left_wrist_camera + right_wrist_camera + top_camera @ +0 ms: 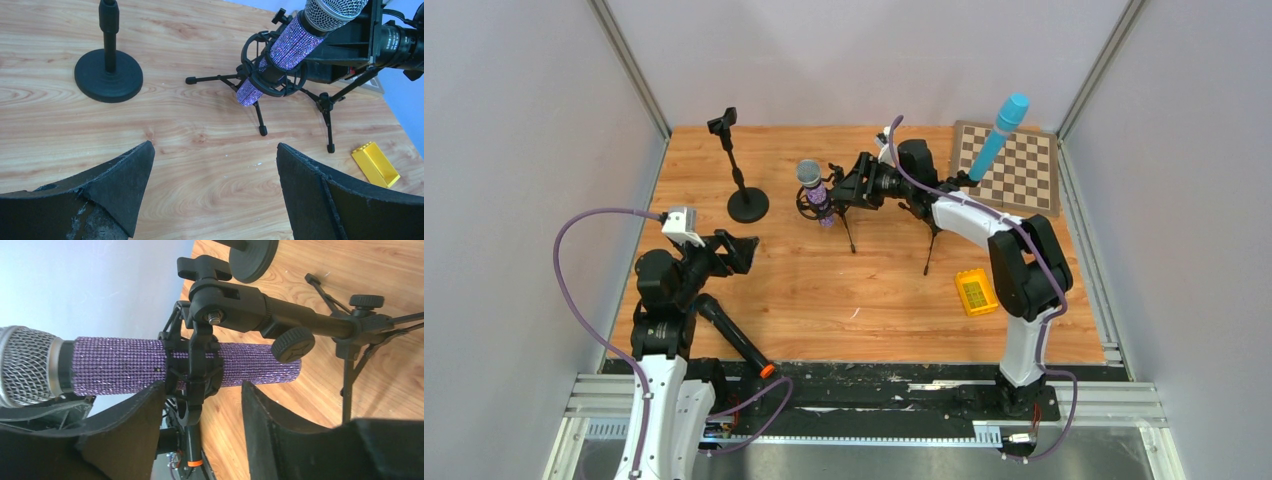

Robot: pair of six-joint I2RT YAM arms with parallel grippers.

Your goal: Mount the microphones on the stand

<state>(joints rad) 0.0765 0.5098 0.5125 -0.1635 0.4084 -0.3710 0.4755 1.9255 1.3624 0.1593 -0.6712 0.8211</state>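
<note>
The glittery purple microphone [817,195] [125,365] [290,47] sits through the shock-mount ring [195,365] of a small tripod stand [255,102]. My right gripper [842,187] [200,387] is open at that ring, one fingertip on each side of it just under the microphone body. The light-blue microphone [997,138] slants up behind the right arm, its holder hidden. The black microphone [729,338] with an orange end ring lies by the left arm's base. My left gripper [742,250] [215,147] hangs wide open over bare table.
A round-base stand [746,205] [107,75] with an empty clip stands at the back left. A second tripod's legs [327,125] spread beside the first. A yellow block [975,293] [375,164] lies near the right arm. A chessboard [1024,180] lies at the back right.
</note>
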